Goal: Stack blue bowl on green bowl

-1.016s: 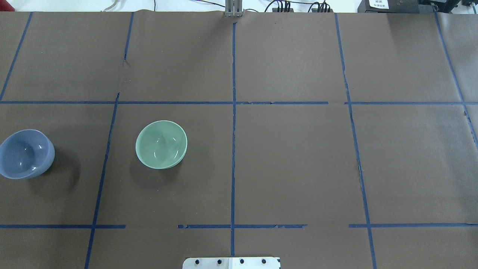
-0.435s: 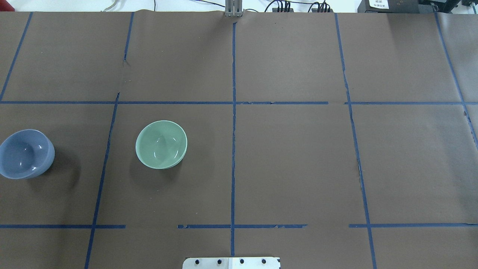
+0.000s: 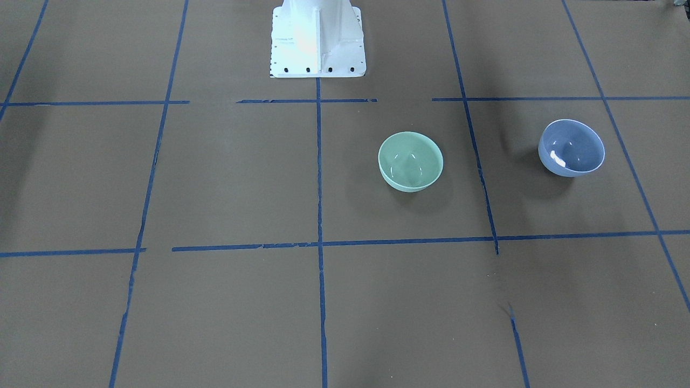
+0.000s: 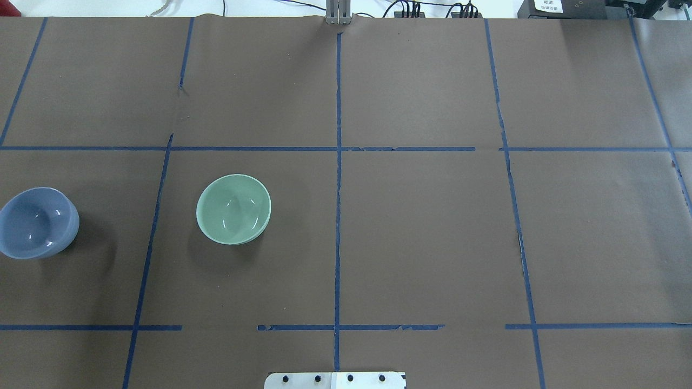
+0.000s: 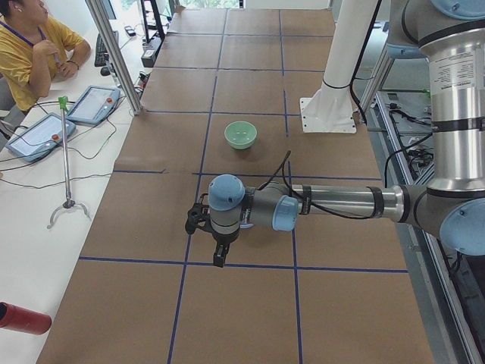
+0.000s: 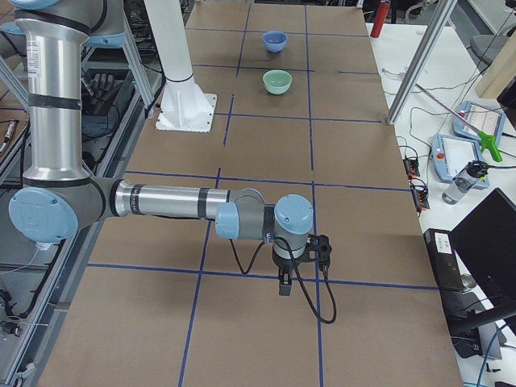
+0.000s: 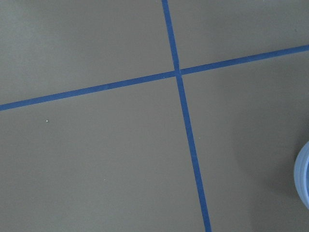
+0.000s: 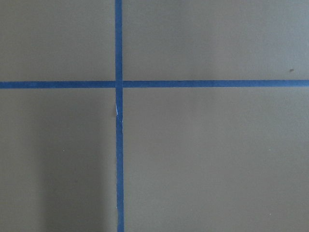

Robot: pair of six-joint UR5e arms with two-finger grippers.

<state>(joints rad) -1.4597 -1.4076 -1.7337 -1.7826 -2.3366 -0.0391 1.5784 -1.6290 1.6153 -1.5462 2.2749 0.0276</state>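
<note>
Starting the reach, I judge: blue bowl (image 4: pixel 37 222) and green bowl (image 4: pixel 233 209) sit well apart. My left claw (image 5: pixel 218 259) next needs the blue bowl's rim; its opening I cannot tell.

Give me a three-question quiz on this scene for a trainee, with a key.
1. True or false: the blue bowl already sits inside the green bowl.
2. In the overhead view, which bowl lies nearer the picture's left edge? A) blue bowl B) green bowl C) neither, they are stacked
3. Fill the gap: both bowls stand with their openings facing ____.

Key: 1 false, they stand apart; 2 A; 3 up.
</note>
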